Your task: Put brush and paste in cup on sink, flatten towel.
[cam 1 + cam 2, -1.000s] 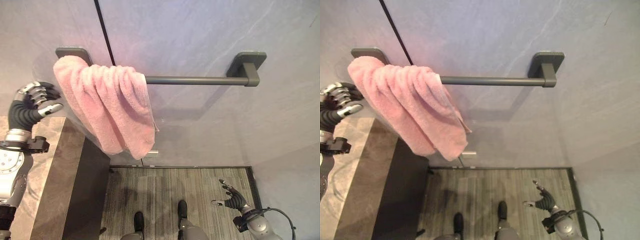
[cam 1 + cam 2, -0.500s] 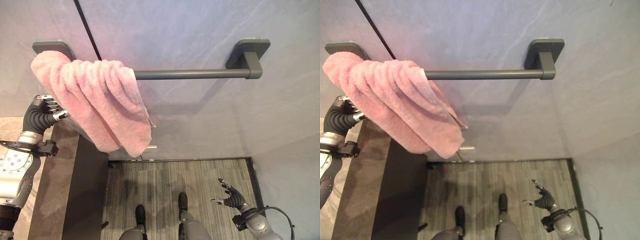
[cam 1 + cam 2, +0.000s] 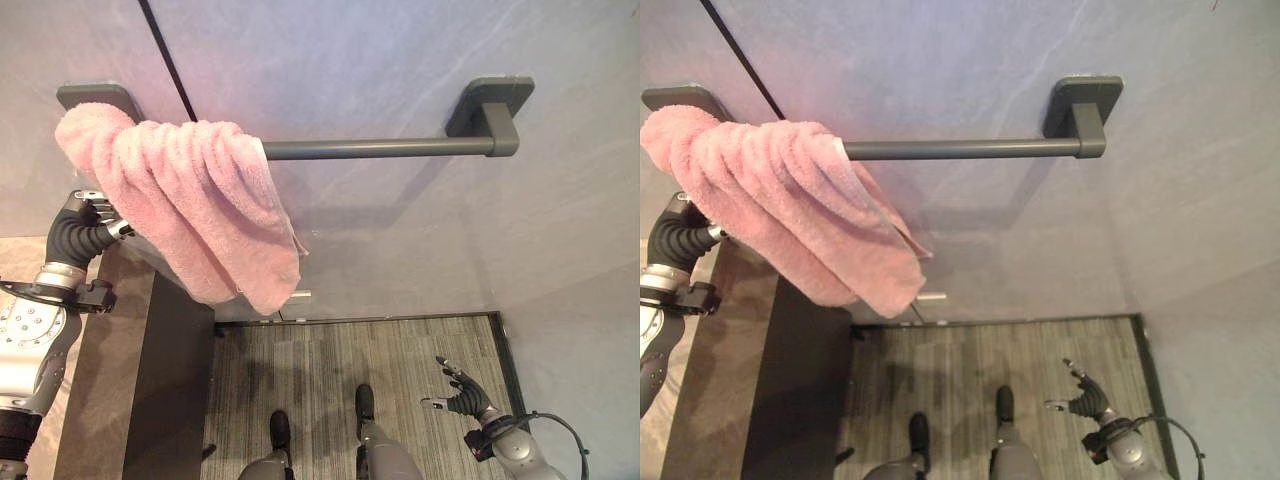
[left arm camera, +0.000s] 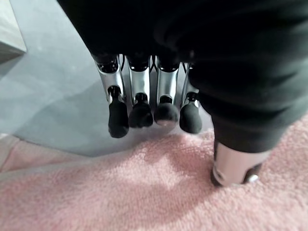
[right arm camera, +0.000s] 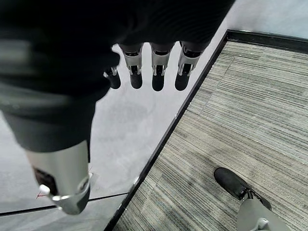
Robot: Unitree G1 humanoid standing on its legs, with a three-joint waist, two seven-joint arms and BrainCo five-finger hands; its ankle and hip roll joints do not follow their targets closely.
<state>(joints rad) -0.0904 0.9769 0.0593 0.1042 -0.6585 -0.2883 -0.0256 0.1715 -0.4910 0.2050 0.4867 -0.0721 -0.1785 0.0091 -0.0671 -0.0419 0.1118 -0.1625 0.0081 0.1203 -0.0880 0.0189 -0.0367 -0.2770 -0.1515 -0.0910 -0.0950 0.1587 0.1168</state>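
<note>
**Reaching for the bunched towel at the left end of the bar**

We are seeing the pink towel (image 3: pixel 195 205) hanging bunched in thick folds over the left end of the dark towel bar (image 3: pixel 375 149), with its lower corner drooping toward the wall below. The bar is running bare from the towel to the right bracket (image 3: pixel 490 108).

We are finding the left hand (image 3: pixel 92 218) raised just beside the towel's left edge, above the stone counter (image 3: pixel 95 380). In the left wrist view, the fingers (image 4: pixel 141 113) are hanging side by side and relaxed, just clear of the pink cloth, which is lying directly past their dark tips. The thumb (image 4: pixel 234 166) is resting against the cloth; nothing is being pinched.

We are seeing the right hand (image 3: pixel 462 397) hanging low on the right above the striped floor (image 3: pixel 330 360), fingers loosely spread and holding nothing, well apart from the towel.
</note>
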